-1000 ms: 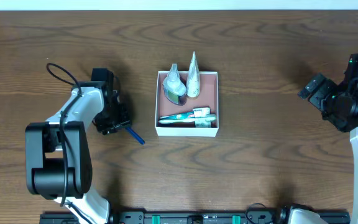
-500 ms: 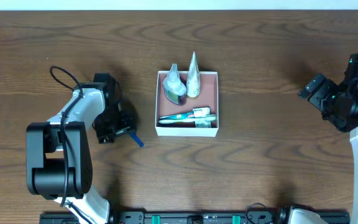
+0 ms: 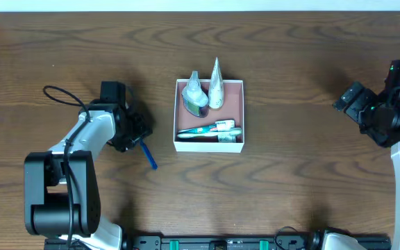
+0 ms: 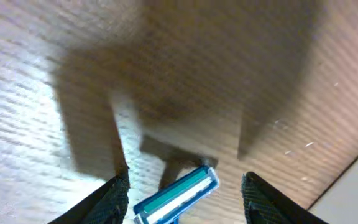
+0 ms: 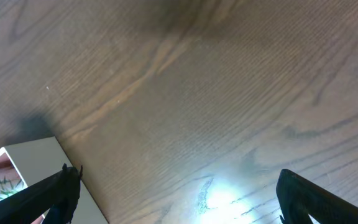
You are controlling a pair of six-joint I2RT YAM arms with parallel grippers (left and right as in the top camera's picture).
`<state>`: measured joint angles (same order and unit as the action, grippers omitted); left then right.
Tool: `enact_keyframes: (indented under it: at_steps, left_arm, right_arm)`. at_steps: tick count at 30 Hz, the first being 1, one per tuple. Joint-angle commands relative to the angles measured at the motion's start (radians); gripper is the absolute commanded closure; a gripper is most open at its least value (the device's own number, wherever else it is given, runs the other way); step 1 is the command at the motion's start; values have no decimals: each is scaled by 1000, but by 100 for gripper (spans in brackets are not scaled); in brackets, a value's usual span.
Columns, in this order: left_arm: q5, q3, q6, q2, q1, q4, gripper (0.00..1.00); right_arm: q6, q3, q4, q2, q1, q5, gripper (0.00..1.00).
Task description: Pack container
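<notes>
Overhead, the razor lay just left of the box, handle nearly parallel to its left wall, head between the wide-spread fingers of the left claw; the right claw, also wide, hung well right.

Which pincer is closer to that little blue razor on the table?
Left. The left pincer hangs open over the razor; the right pincer is far off, beyond the box.
</notes>
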<state>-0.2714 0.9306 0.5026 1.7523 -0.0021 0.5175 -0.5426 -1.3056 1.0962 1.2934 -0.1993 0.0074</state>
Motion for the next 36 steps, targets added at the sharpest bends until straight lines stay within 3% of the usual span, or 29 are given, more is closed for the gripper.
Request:
enact_keyframes:
  at_steps: [1, 6, 12, 18, 21, 29, 34, 36]
  left_arm:
    - [-35, -96, 34, 122, -5, -33, 41]
    - [-35, -96, 29, 122, -5, 16, 44]
    - [-26, -97, -98, 122, -5, 173, 44]
    - [-11, -110, -143, 122, -5, 183, 45]
    - [52, -110, -143, 122, -5, 133, 57]
    - [151, -110, -159, 122, -5, 120, 63]
    - [172, -110, -228, 122, -5, 77, 86]
    - [172, -108, -246, 122, -5, 66, 91]
  right_arm:
    - [-3, -1, 0, 1, -5, 0, 1]
    - [-3, -1, 0, 1, -5, 0, 1]
    - [-3, -1, 0, 1, -5, 0, 1]
    - [-3, -1, 0, 1, -5, 0, 1]
    - [-3, -1, 0, 1, -5, 0, 1]
    - [-3, -1, 0, 1, -5, 0, 1]
    - [-3, -1, 0, 1, -5, 0, 1]
    - [-3, -1, 0, 1, -5, 0, 1]
